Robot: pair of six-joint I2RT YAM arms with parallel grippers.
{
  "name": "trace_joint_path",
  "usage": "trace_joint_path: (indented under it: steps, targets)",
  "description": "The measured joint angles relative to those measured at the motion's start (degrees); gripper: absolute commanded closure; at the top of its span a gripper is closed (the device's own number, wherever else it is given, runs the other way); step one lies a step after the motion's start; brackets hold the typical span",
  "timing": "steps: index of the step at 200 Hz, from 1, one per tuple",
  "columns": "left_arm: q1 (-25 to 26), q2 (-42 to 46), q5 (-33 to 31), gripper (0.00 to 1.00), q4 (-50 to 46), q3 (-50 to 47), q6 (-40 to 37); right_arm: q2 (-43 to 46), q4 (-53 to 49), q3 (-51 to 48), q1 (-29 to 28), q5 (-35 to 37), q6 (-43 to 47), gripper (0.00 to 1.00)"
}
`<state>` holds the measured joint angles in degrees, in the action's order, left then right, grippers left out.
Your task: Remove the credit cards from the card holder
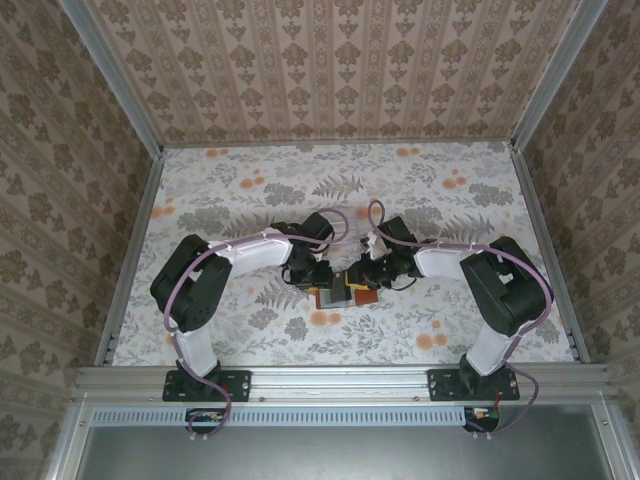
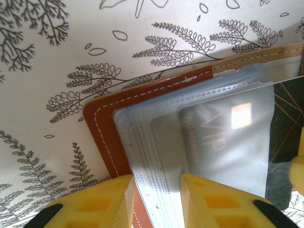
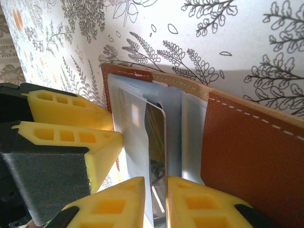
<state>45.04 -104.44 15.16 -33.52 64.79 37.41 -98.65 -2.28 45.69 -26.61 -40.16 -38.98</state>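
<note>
card holder, brown stitched leather, clear sleeves, perhaps grey card

Floral-print tabletop enclosed by damask-patterned walls.

You run two arms: the left arm and the right arm, each of glossy black joint housings and white link shells. A lilac cable loops along each arm. The black base plates are bolted down. The fingers are bright yellow moulded plastic — ribbed with rectangular pockets — and black at the root.
</note>
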Motion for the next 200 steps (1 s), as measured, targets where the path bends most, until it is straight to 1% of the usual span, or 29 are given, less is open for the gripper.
trace_joint_path:
  steps: [66, 99, 122, 156, 178, 200]
  targets:
    - [0.0, 0.0, 0.0, 0.69, -0.1, 0.0, -0.2, -1.5, 0.3, -0.1, 0.1, -0.4, 0.0, 0.79]
    - [0.0, 0.0, 0.0, 0.70, -0.1, 0.0, -0.2, -2.5, 0.7, -0.1, 0.1, -0.7, 0.0, 0.80]
    - [0.0, 0.0, 0.0, 0.69, 0.0, 0.0, -0.2, -2.7, 0.8, -0.1, 0.1, -0.9, 0.0, 0.83]
    - [0.0, 0.0, 0.0, 0.70, 0.1, -0.2, -0.2, -2.8, 0.8, -0.1, 0.2, -0.9, 0.2, 0.91]
    - [-0.1, 0.0, 0.0, 0.70, 0.1, -0.2, -0.2, -2.2, 0.4, -0.1, 0.5, -0.8, 0.4, 0.93]
    - [-0.1, 0.2, 0.0, 0.69, 0.3, -0.4, -0.2, 0.4, -2.1, -0.2, 0.9, 0.3, 1.6, 0.93]
